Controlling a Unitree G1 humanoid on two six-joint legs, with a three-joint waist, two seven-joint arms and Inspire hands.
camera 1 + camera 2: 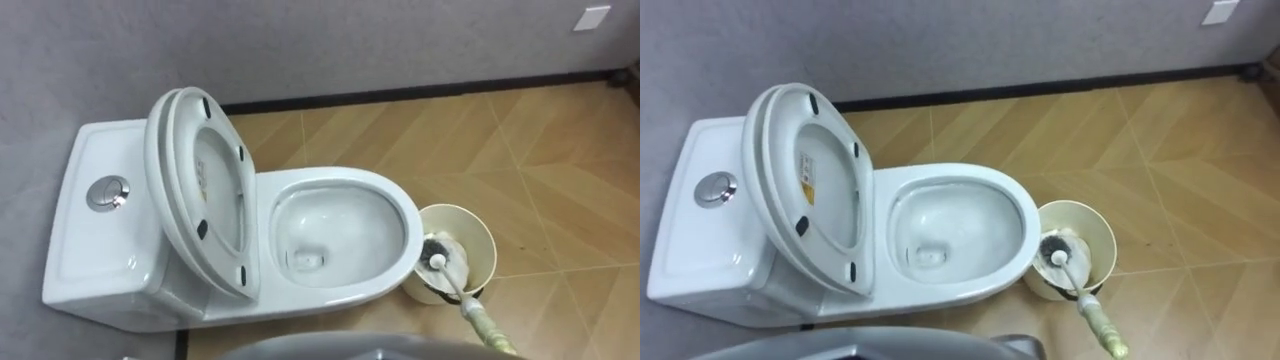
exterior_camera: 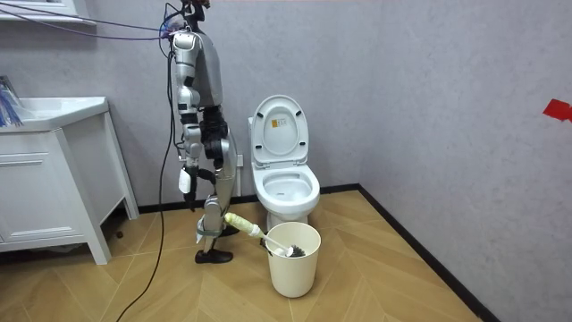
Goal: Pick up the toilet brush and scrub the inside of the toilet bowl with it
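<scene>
Brush [image 1: 437,252] stands in bucket [image 1: 475,235], handle slanting toward the nearer right hand [image 2: 185,182]; hand state cannot be told.

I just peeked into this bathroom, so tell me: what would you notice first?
The white toilet by the grey wall jumps out first, with its lid standing up so the bowl is open. Right beside the bowl a cream bucket sits on the wooden floor, with a toilet brush resting head-down in it and its handle poking out over the rim.
</scene>
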